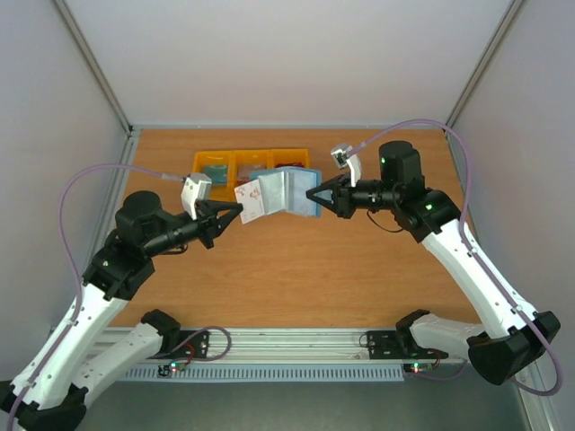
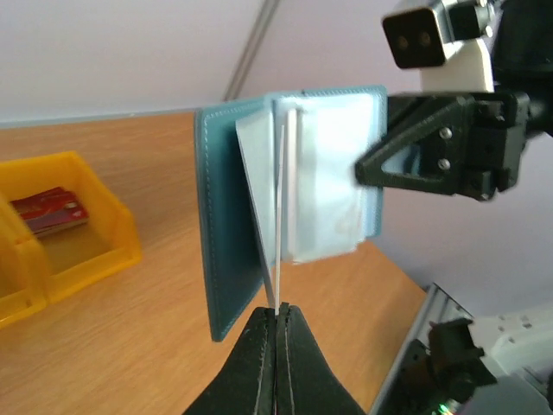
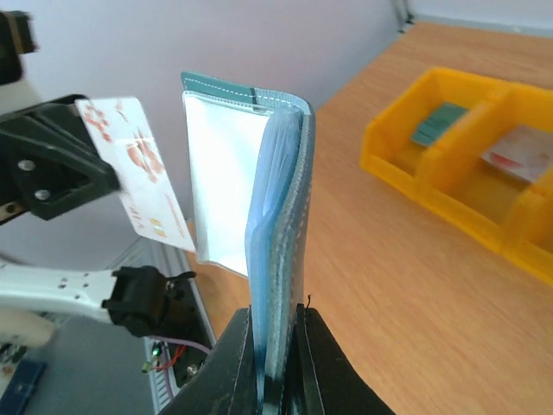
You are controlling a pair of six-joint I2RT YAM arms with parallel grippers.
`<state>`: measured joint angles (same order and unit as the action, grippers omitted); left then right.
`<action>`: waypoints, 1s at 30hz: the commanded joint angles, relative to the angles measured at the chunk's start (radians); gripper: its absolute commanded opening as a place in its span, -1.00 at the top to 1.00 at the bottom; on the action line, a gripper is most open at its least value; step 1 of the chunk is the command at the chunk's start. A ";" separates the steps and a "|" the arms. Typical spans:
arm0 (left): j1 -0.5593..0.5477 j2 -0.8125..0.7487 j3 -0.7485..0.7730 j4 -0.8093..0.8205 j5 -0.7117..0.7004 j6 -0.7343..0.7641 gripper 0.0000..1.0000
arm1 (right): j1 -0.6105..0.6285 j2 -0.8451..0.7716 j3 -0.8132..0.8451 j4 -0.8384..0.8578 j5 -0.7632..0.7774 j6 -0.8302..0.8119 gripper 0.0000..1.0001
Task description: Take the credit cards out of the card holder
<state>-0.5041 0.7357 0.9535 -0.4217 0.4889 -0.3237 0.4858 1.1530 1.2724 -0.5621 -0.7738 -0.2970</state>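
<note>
The teal-blue card holder hangs open and upright above the table, its pale clear sleeves fanned out. My right gripper is shut on its right edge. My left gripper is shut on a whitish credit card with red marks, held just left of the holder. In the left wrist view that card shows edge-on. I cannot tell whether its far end still touches a sleeve. In the top view the left gripper and right gripper face each other across the holder.
A row of yellow bins stands on the table behind the holder. One bin holds a teal card, another a pale reddish card, and one holds a red card. The side and back walls enclose the wooden table.
</note>
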 commanded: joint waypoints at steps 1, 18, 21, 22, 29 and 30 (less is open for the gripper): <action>0.047 0.040 0.048 -0.027 -0.078 -0.025 0.99 | -0.030 0.015 -0.033 0.056 0.060 0.093 0.98; 0.271 0.764 0.673 -0.286 -0.110 -0.038 0.99 | -0.211 0.001 -0.079 -0.029 0.155 0.060 0.97; 0.265 0.948 0.913 -0.444 0.020 0.203 0.99 | -0.211 0.007 -0.039 -0.092 0.150 0.012 0.98; 0.266 1.006 0.994 -0.517 0.014 0.293 0.99 | -0.211 0.009 -0.028 -0.109 0.154 0.000 0.98; 0.323 1.037 0.902 -0.300 -0.091 0.107 1.00 | -0.211 -0.031 -0.055 -0.094 0.181 0.041 0.97; 0.323 1.040 0.892 -0.275 -0.095 0.043 0.99 | -0.211 -0.033 -0.057 -0.089 0.179 0.052 0.98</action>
<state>-0.2031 1.7939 1.8999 -0.8158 0.4259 -0.1055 0.2802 1.1576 1.2114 -0.6640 -0.6006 -0.2661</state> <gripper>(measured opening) 0.009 0.094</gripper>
